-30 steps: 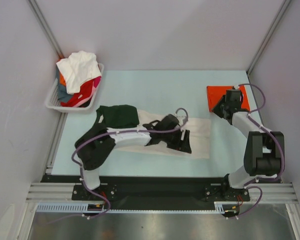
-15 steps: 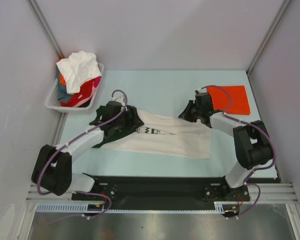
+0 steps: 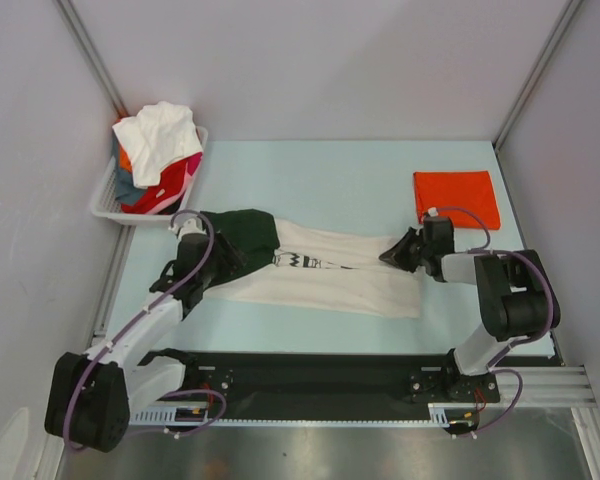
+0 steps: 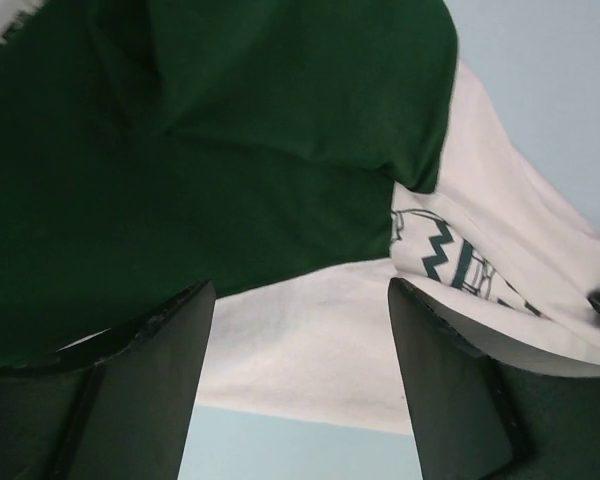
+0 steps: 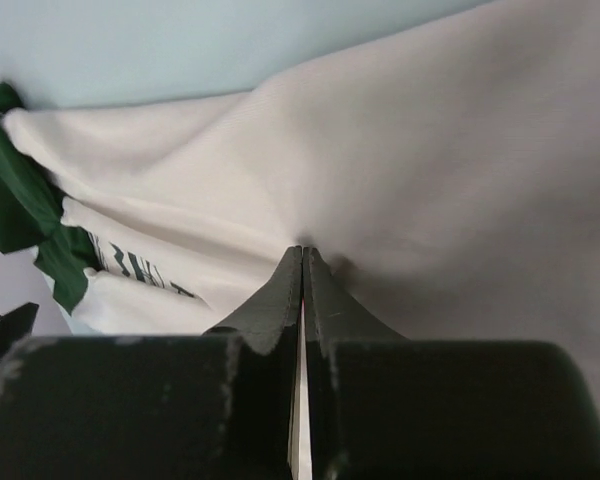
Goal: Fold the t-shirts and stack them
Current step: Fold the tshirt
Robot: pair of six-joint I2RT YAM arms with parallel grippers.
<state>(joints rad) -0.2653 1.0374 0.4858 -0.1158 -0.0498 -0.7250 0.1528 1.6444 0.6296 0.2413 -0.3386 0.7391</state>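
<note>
A cream t-shirt [image 3: 340, 280] with dark green shoulders [image 3: 245, 232] and a small dark chest print [image 3: 305, 262] lies stretched across the middle of the table. My left gripper [image 3: 225, 266] is open at its green left end. In the left wrist view its fingertips [image 4: 202, 295] straddle cream cloth [image 4: 300, 340] without holding it, under the green part [image 4: 230, 150]. My right gripper [image 3: 390, 256] is shut on the cream shirt's upper right edge; cloth folds radiate from its tips [image 5: 303, 250]. A folded orange-red t-shirt [image 3: 457, 196] lies at the back right.
A white slotted basket [image 3: 105, 205] at the back left holds a heap of white, red, pink and other shirts [image 3: 158, 140]. Grey walls close in the pale blue table [image 3: 320, 175] on three sides. The black base rail [image 3: 310, 372] runs along the near edge.
My left gripper swung from the shirt's middle to its green left end. My right gripper left the orange-red shirt and closed on the cream shirt's right edge. The chest print became uncovered.
</note>
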